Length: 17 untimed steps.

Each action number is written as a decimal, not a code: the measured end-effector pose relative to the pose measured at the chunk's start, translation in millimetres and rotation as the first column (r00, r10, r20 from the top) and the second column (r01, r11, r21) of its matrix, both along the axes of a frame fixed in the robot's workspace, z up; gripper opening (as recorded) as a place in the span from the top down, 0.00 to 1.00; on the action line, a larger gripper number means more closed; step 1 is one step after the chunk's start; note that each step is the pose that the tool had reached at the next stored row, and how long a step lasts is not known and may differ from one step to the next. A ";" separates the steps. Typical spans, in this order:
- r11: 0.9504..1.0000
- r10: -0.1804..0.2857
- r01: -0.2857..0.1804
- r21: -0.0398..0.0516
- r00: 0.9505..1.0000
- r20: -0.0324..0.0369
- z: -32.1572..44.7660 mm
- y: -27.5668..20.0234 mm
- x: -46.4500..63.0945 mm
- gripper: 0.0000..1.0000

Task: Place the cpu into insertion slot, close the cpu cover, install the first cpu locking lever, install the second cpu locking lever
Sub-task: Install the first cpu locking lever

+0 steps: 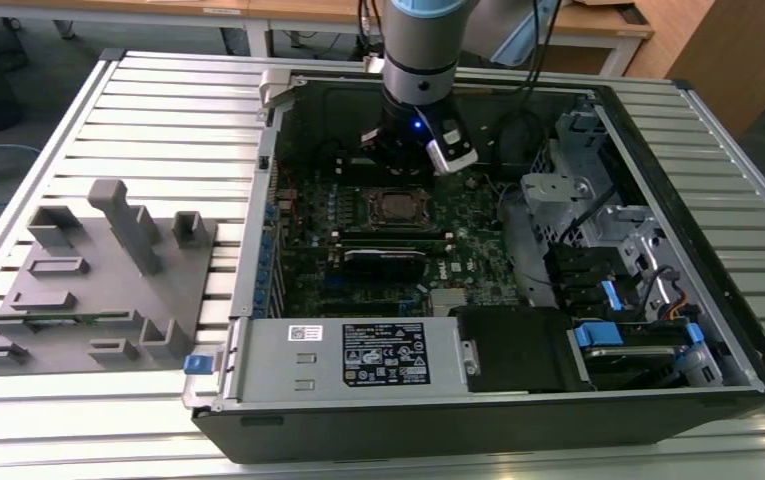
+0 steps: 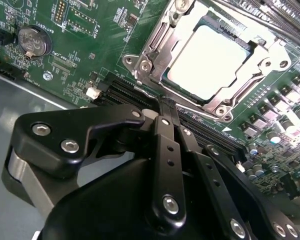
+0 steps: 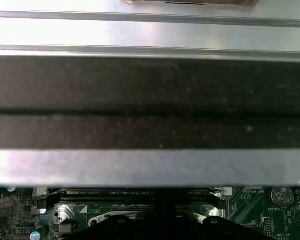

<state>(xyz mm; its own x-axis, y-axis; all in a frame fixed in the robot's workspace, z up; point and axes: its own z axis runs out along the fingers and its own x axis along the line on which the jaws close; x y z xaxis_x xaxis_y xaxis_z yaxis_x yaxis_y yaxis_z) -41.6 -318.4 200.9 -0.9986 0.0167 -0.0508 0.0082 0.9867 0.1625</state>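
Gripper (image 1: 401, 165) tips are lost in shadow in the exterior view, hanging just beside the cpu (image 1: 393, 207) inside the computer case (image 1: 702, 400). In the second wrist view its fingers (image 2: 165, 150) are drawn together at the edge of the cpu cover (image 2: 157, 50); whether they pinch anything is unclear. The cpu lies seated under that lowered cover. In the first wrist view the case wall (image 3: 150, 100) hides most of the motherboard (image 3: 250, 210).

Upright arm (image 1: 420, 50), wrist straight down, gripper (image 2: 164, 106) low, black fingers (image 2: 168, 150) tight together at the tips
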 end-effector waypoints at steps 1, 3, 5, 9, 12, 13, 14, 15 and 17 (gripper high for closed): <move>1.000 -0.006 0.006 0.000 1.000 0.000 0.0 0.0 0.1 0.89; 1.000 -0.021 0.021 0.000 1.000 0.000 -0.1 0.0 0.4 0.89; 0.999 -0.035 0.035 0.000 0.999 0.000 -0.1 0.0 0.4 0.89; 0.997 -0.072 0.072 0.000 0.997 0.000 -0.2 0.0 0.4 0.89; 0.996 -0.091 0.091 0.001 0.996 0.000 -0.1 0.1 0.4 0.89; 0.995 -0.095 0.095 0.002 0.995 0.000 -0.1 0.3 0.4 0.89; 0.995 -0.098 0.098 0.002 0.995 0.000 -0.1 0.5 0.4 0.89; 0.995 -0.099 0.099 0.002 0.995 0.000 -0.1 0.5 0.4 0.89; 0.995 -0.099 0.099 0.009 0.995 0.000 -0.2 0.5 0.4 0.89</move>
